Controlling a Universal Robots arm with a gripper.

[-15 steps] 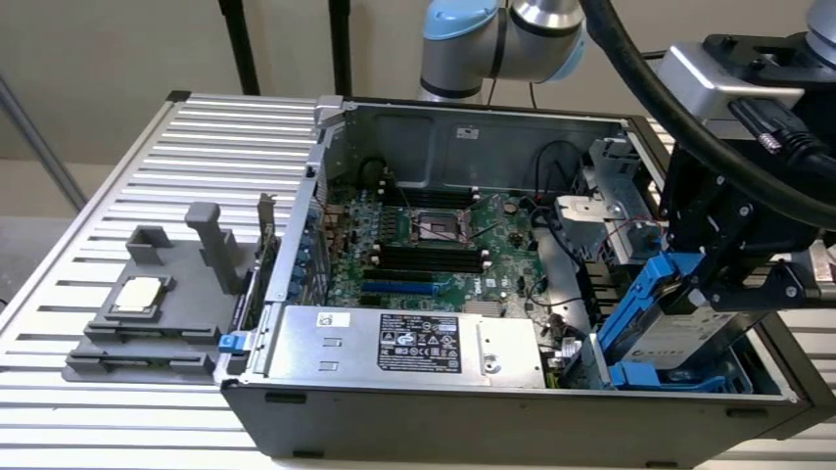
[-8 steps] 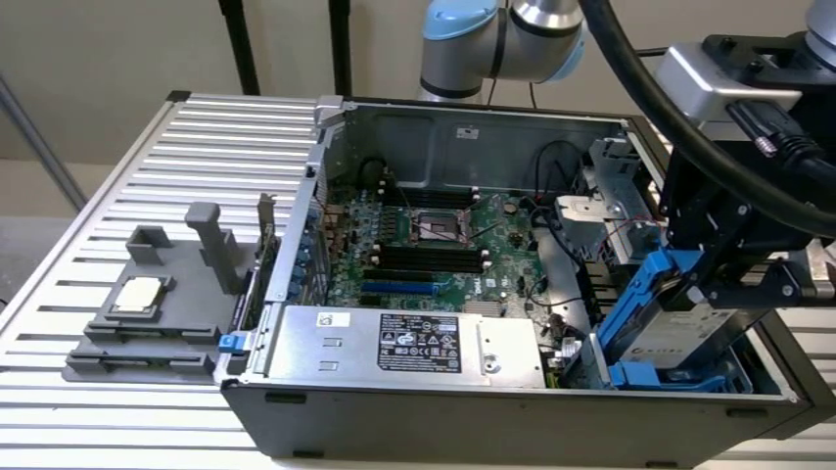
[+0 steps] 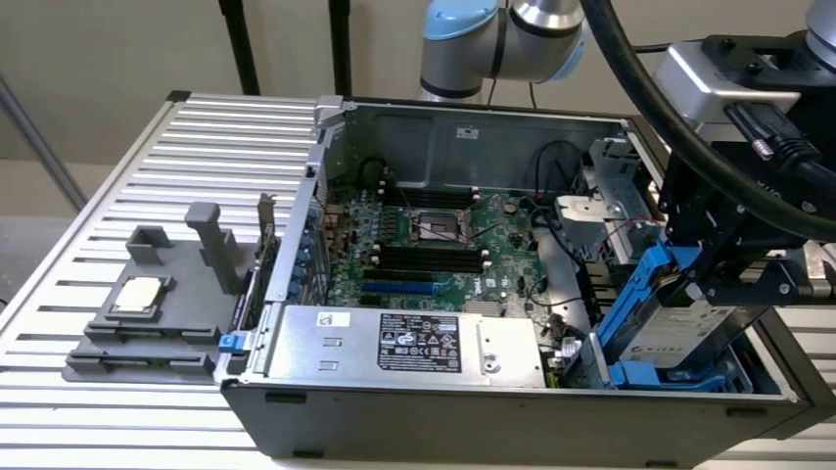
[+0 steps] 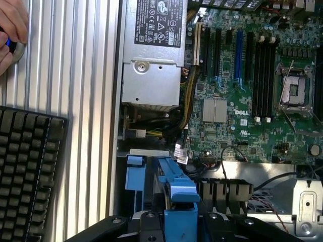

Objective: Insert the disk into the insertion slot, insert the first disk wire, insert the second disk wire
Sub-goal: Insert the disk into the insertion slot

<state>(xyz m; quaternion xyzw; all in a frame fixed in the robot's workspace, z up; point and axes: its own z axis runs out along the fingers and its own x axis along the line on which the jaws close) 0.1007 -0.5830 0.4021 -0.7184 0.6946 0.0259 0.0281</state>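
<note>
One gripper (image 3: 699,289), partly closed, grips the disk (image 3: 679,333) above a ribbed metal table (image 3: 170,166), beige wall (image 3: 105,49) behind.

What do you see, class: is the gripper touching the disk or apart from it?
Touching. The exterior view shows the gripper clamped on the blue carrier frame of the disk, with no gap between them.

Silver arm (image 3: 546,27), blue joint caps (image 3: 457,18), black claw (image 4: 181,224)
</note>
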